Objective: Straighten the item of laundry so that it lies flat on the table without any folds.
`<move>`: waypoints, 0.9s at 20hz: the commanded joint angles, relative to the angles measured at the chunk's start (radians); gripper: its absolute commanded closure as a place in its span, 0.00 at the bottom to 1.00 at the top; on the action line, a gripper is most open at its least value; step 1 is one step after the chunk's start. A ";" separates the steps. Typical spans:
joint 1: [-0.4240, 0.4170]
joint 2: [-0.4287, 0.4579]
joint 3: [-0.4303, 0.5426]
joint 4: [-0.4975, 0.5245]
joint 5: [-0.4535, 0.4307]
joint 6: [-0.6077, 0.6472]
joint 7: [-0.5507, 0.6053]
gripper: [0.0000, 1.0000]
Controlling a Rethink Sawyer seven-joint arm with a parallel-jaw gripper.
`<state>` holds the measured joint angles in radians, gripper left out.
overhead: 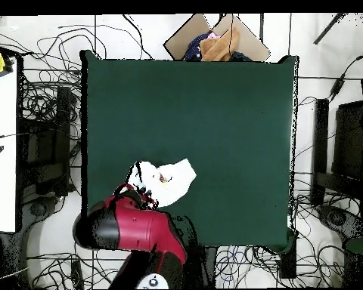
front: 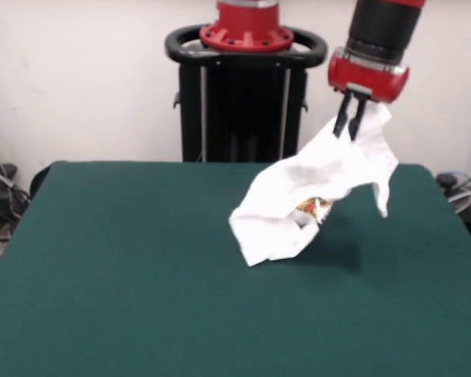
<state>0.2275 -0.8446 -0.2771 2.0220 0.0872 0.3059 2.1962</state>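
- Laundry (front: pixel 314 192), a small white cloth shirt, hangs crumpled from the gripper (front: pixel 350 129), whose dark jaws are pinched together on an upper edge of the fabric.
- Soft folds bunch the cloth into a drooping, slanted mass; its lower left end appears to rest on the tabletop (front: pixel 141 275), while the right side lifts clear and casts a shadow beneath.
- Only a small patch of red, orange and yellow print shows in a crease near the middle; any lettering is buried in the folds.
- Dark green, felt-like covering spreads matte and even across the tabletop, with broad open room to the left and toward the near edge in the front view.
- Shirt hangs over the far right part of the tabletop, not far from the right edge.
- From overhead, the red and black arm (overhead: pixel 135 226) covers part of the shirt, leaving a white lobe visible beside it.
- Cables (overhead: pixel 41 98) tangle on the floor around the table.
- Cardboard box (overhead: pixel 215 41) holding cloth sits beyond one edge, partly cut off.
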 commanded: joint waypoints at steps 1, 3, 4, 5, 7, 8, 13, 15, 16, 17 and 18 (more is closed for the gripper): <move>-0.105 -0.150 0.255 0.002 0.113 0.168 0.026 1.00; -0.091 -0.163 0.274 -0.012 0.134 0.201 0.056 1.00; -0.078 -0.168 0.275 -0.023 0.143 0.223 0.078 1.00; -0.059 -0.171 0.265 -0.041 0.145 0.254 0.100 1.00; -0.027 -0.175 0.250 -0.075 0.147 0.308 0.136 1.00; -0.013 -0.178 0.246 -0.086 0.152 0.327 0.151 1.00; 0.036 -0.203 0.271 -0.121 0.219 0.387 0.206 1.00; 0.048 -0.212 0.280 -0.132 0.246 0.409 0.219 1.00; 0.051 -0.218 0.283 -0.135 0.256 0.423 0.217 1.00; 0.053 -0.226 0.285 -0.136 0.264 0.435 0.208 1.00; 0.045 -0.239 0.294 -0.120 0.281 0.435 0.184 1.00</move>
<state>0.2653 -1.0487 -0.0952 1.9309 0.2790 0.6158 2.1962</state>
